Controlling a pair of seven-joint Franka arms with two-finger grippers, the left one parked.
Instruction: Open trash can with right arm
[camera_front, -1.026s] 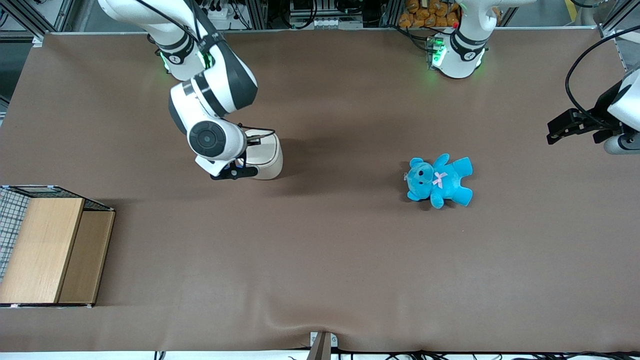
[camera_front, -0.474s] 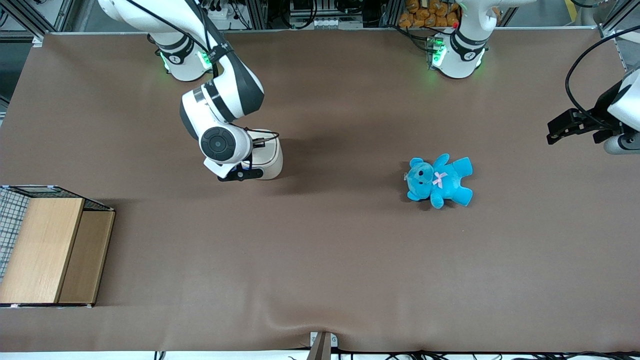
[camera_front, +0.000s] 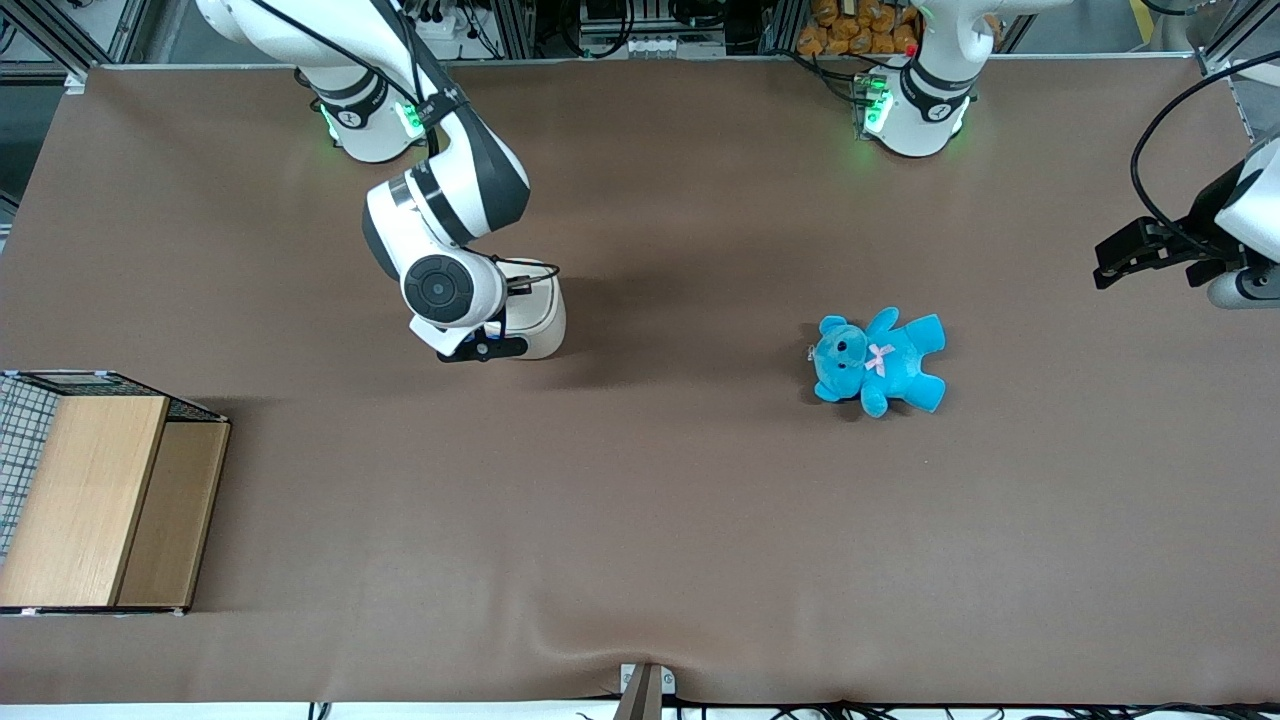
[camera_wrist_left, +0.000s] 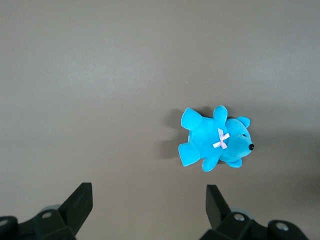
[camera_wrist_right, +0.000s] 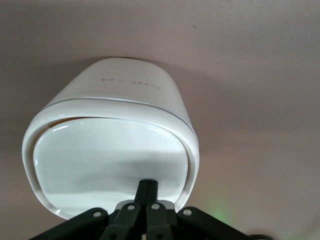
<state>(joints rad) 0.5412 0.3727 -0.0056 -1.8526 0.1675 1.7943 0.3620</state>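
Observation:
The cream-white trash can (camera_front: 535, 315) stands on the brown table, partly covered in the front view by my right arm's wrist (camera_front: 437, 287). In the right wrist view the trash can (camera_wrist_right: 120, 100) shows its flat lid (camera_wrist_right: 100, 160) set inside the rounded rim, with "Trash Can" printed on its side. My right gripper (camera_wrist_right: 148, 186) is shut, its two fingers pressed together with nothing between them, and its tip rests on the lid close to the rim. In the front view the gripper (camera_front: 488, 345) sits over the can's left edge.
A blue teddy bear (camera_front: 878, 361) lies on the table toward the parked arm's end; it also shows in the left wrist view (camera_wrist_left: 216, 138). A wooden box with wire mesh (camera_front: 95, 490) stands at the working arm's end, nearer the camera.
My right arm has come down a little onto the trash can; in the last half second it barely moved.

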